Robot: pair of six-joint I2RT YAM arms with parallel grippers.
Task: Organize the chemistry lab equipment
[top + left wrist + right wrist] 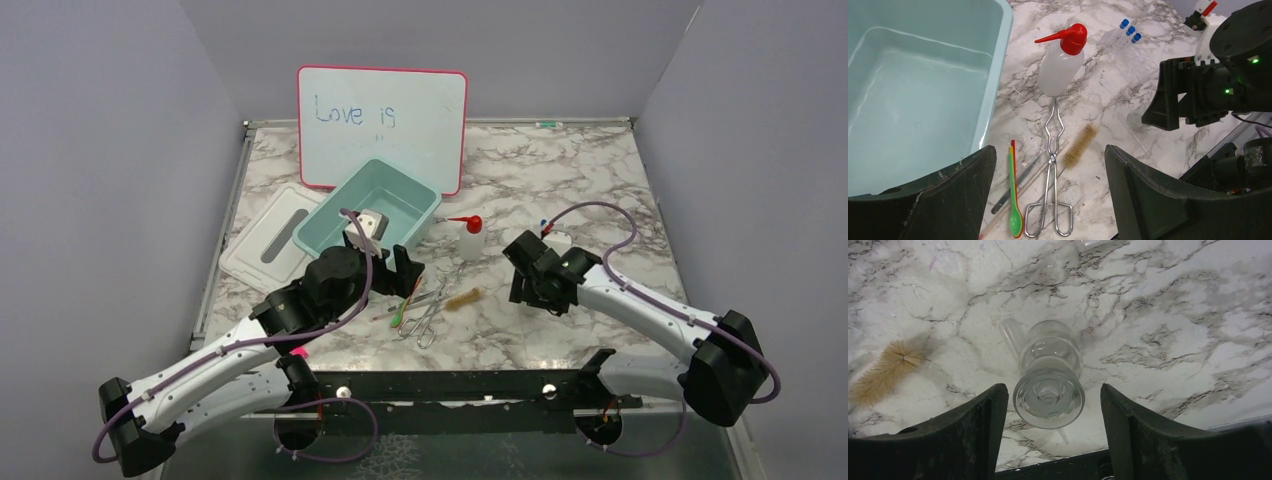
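Note:
A white squeeze bottle (1060,70) with a red nozzle lies beyond the metal tongs (1053,175) and the brown brush (1080,145). Blue-capped clear tubes (1128,30) lie farther back. My left gripper (1048,160) hangs open above the tongs, holding nothing. In the top view it (400,270) sits beside the teal bin. A small glass flask (1050,375) stands upright on the marble. My right gripper (1053,395) is open around the flask's top, with a gap on each side. From above, the right gripper (520,275) hides the flask.
A teal bin (368,220) stands left of the items, its white lid (270,235) beside it. A pink-framed whiteboard (380,125) leans at the back. Stacked coloured spoons (1014,200), a dark spatula and a thin rod lie by the tongs. A pink marker (298,352) peeks out near the left arm.

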